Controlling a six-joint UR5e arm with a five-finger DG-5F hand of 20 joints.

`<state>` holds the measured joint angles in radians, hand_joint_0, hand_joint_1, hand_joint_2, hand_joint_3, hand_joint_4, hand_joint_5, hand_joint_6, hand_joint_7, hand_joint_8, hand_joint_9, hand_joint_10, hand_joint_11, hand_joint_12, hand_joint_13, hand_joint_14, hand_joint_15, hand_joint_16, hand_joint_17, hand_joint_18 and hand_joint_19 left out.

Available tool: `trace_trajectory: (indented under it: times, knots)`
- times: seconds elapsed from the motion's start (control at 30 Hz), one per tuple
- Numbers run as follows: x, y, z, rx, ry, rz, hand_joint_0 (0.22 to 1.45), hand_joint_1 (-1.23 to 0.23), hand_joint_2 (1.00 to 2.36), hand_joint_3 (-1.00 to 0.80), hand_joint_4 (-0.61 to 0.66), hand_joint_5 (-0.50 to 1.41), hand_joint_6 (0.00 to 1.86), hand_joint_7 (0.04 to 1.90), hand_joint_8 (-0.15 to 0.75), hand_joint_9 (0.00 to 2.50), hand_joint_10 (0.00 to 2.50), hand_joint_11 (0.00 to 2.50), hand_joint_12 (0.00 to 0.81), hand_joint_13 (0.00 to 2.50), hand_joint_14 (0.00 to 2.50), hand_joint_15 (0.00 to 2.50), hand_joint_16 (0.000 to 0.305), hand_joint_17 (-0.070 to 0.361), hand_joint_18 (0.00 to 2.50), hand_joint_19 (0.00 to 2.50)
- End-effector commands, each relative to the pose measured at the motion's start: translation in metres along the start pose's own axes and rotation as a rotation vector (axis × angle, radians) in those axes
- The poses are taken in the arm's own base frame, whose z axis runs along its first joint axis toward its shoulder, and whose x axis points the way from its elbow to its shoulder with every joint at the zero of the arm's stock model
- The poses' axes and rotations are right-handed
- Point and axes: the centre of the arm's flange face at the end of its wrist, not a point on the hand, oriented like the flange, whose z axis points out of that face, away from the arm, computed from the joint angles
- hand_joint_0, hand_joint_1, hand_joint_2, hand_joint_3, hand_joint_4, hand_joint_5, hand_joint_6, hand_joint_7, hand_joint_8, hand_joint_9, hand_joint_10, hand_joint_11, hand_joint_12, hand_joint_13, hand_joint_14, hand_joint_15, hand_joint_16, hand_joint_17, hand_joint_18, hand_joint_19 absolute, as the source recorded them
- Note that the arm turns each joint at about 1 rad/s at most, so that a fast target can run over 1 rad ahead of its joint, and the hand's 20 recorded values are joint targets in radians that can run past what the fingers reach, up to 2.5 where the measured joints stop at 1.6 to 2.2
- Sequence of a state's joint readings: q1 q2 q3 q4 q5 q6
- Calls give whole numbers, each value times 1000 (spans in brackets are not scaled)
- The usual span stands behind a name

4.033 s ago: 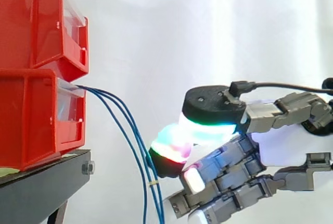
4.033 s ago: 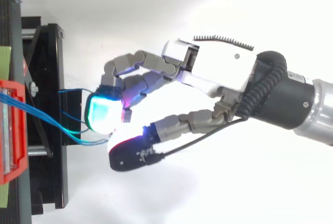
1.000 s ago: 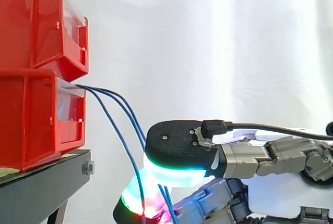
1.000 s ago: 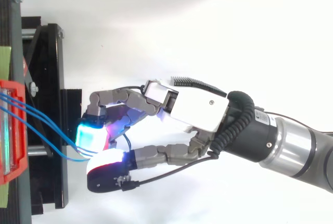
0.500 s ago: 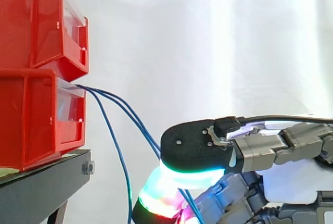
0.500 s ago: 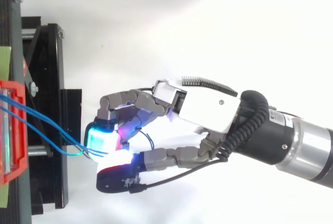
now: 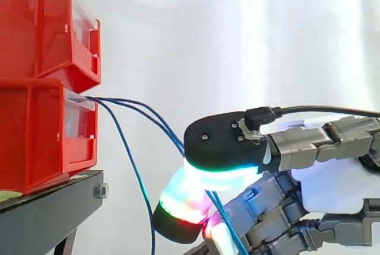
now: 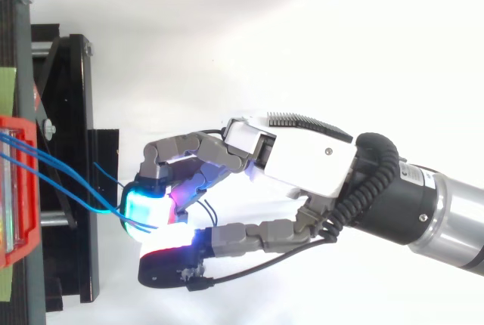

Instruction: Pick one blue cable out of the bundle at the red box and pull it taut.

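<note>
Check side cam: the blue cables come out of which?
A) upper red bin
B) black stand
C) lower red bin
C: the blue cables leave the front of the lower red bin, just below the upper red bin, and some run on into the pinch of the hand.

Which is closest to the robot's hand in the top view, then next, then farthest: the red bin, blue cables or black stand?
1. blue cables: pinched at the hand's fingertips.
2. black stand: just left of the fingertips.
3. red bin: at the far left edge, beyond the stand.
</note>
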<state>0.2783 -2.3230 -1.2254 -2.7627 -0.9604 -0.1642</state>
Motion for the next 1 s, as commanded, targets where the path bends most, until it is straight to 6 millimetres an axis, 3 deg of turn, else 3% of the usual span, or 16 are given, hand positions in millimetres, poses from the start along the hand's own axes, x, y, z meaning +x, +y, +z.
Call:
trace_trajectory:
  times: [0.0,0.27,0.47,0.77,0.97]
  knots:
    - [0,2,1,-4,-1,3,582,-779,1026,49,96,-163,822,1233,341,970,16,893,456,637,6,223,63,141,719,328]
    - [-12,26,-2,-6,-11,3,560,-761,1013,46,80,-133,783,1275,340,1016,10,758,494,668,5,201,72,162,787,296]
    - [-16,26,-8,39,1,-24,553,-716,1009,49,85,-126,774,1310,354,1029,13,758,507,666,4,198,74,168,791,291]
    - [-21,35,-12,48,1,-28,583,-781,1026,38,80,-154,817,1286,340,968,16,861,453,618,6,218,62,141,700,326]
    - [-25,42,-15,56,1,-33,593,-794,1028,57,-30,-155,820,1278,332,963,17,872,445,614,6,219,61,137,691,332]
